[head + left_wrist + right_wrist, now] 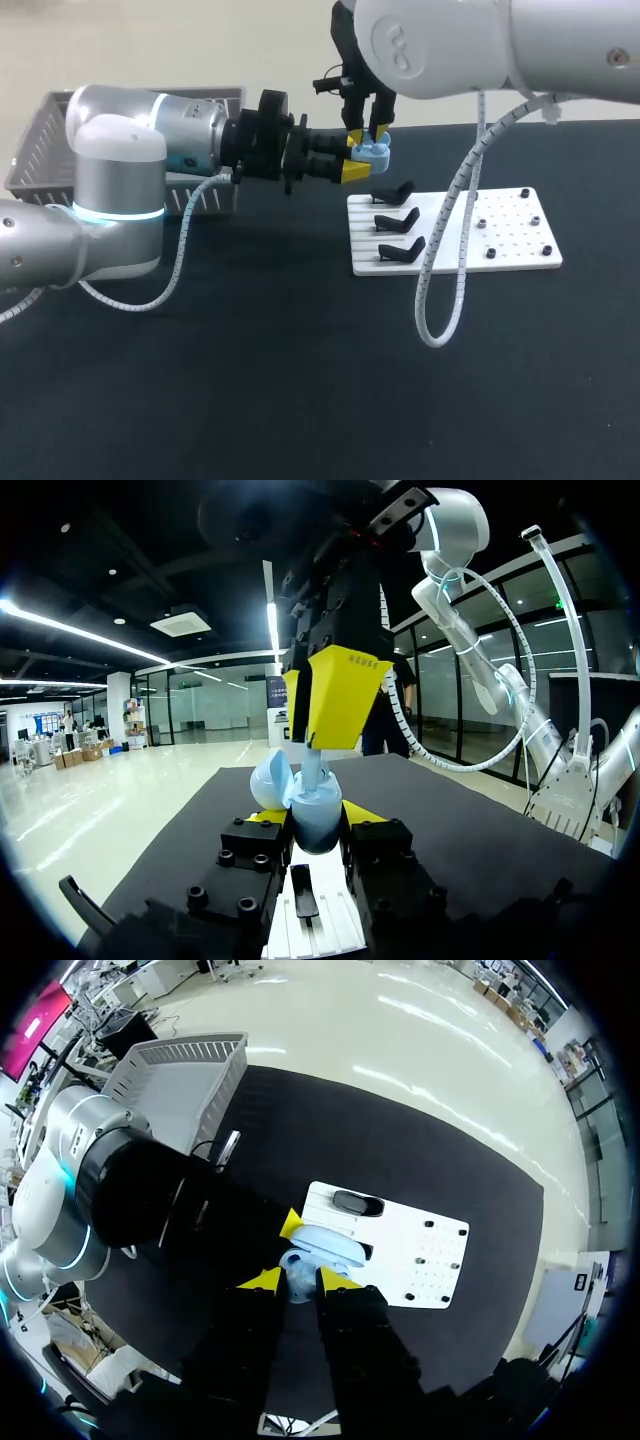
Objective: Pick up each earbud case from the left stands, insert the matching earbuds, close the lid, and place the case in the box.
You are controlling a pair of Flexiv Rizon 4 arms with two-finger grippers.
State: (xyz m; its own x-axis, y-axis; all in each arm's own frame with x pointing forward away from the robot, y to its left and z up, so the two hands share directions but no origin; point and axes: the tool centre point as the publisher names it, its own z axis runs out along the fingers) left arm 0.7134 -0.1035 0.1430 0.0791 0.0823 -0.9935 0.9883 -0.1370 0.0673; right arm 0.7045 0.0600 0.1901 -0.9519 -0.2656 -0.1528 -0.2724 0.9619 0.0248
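A light blue earbud case (pixel 376 153) hangs in the air above the back left corner of the white stand board (pixel 510 215). My left gripper (pixel 358 160) comes in level from the left and is shut on the case body (pixel 318 820). Its lid (pixel 270 785) is swung open to one side. My right gripper (pixel 368 132) points straight down over the open case and is shut on a small light blue earbud (pixel 297 1285), whose lower end (pixel 310 770) sits at the case's opening.
Three black stands (pixel 395 220) stand in a column on the board's left part, and small black pegs (pixel 508 225) dot its right part. A grey basket (pixel 45 130) sits at the back left behind my left arm. A white cable (pixel 440 290) loops down from my right arm over the board.
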